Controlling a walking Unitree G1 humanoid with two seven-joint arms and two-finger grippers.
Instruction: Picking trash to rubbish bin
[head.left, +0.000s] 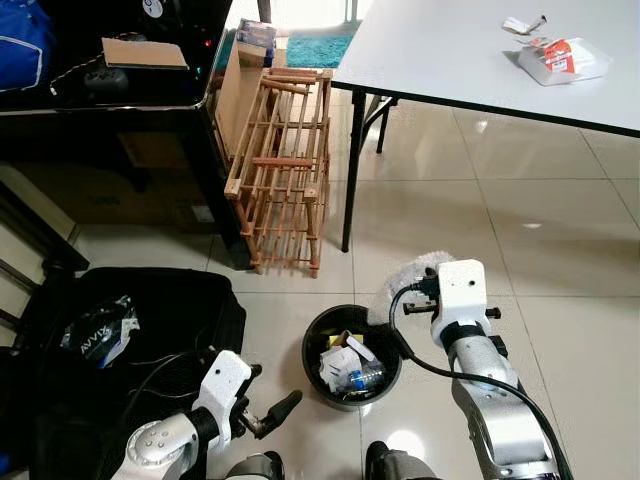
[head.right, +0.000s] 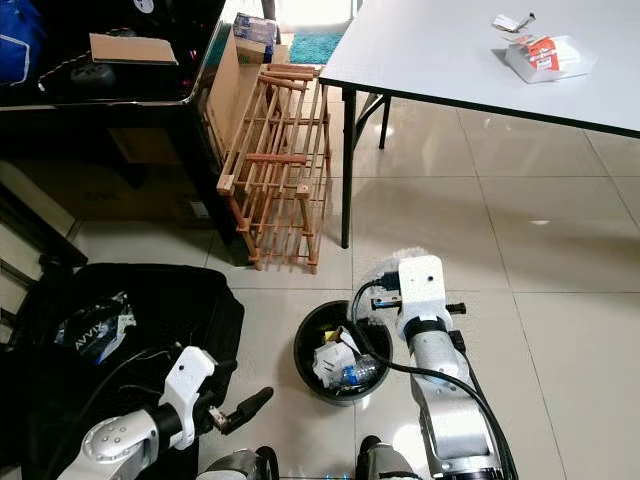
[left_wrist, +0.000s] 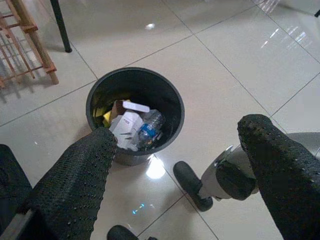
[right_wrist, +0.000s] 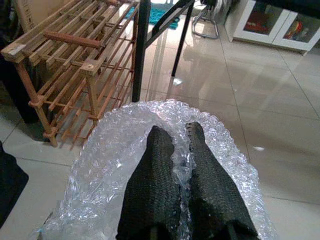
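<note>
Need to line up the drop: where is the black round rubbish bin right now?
The black round rubbish bin stands on the tiled floor before the robot, between its arms, just left of the right gripper, which pinches clear bubble wrap.

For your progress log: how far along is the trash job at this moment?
Done: the rubbish bin already holds paper scraps and a bottle. In hand: the right hand is shut on bubble wrap beside the bin rim. The left hand hangs open. Left: releasing the wrap, then the packets on the table.

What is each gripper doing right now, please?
Left gripper: open, empty.
Right gripper: closed on the clear bubble wrap sheet.
</note>
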